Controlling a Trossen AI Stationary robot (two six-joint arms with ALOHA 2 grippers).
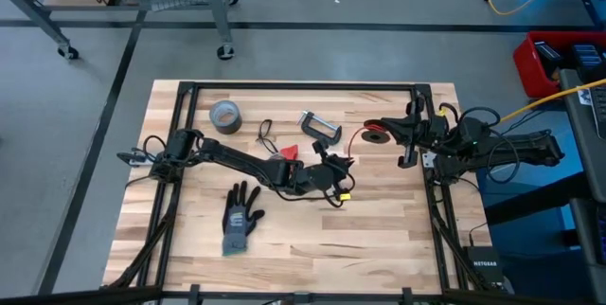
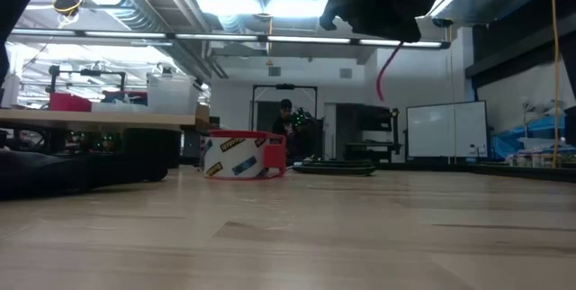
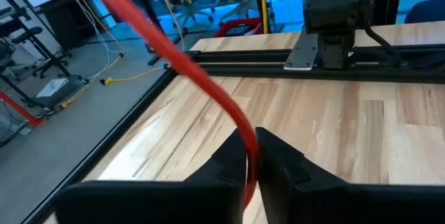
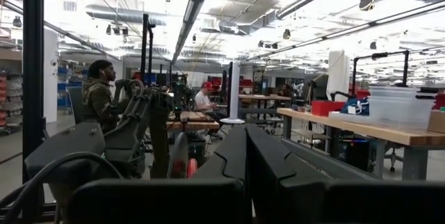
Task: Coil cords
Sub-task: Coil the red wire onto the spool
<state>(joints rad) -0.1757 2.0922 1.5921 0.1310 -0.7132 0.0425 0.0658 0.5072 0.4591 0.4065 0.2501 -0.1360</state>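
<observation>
The red cord [image 3: 182,67] slants up through the air above the table. Its lower part sits between the fingers of my left gripper [image 3: 251,161], which is shut on it near the table's middle [image 1: 333,167]. The cord arcs [image 1: 358,138] toward my right gripper [image 1: 398,127], held high at the right and shut [image 4: 245,156]. In the low view the cord [image 2: 385,72] hangs from a dark gripper overhead. The black cord [image 1: 266,134] lies looped on the wood, left of the clamp. My left gripper pinches the red cord between its two fingers at a point along its length [image 3: 245,147]. The fingers come nearly level from the table's left and lie across the cord. The cord is clear of the table and rises in a slight curve away from the fingers. My right gripper holds the black spool of the red cord, which runs up to its shut fingers. The right wrist view shows no cord between the fingers. The cord is held above the table.
A grey tape roll [image 1: 224,116] lies at the far left, a metal clamp [image 1: 320,127] beside the cord, and a red-edged tape ring [image 1: 377,137] by my left arm. A dark glove [image 1: 241,218] lies near the front. People sit in the room behind [image 4: 97,95].
</observation>
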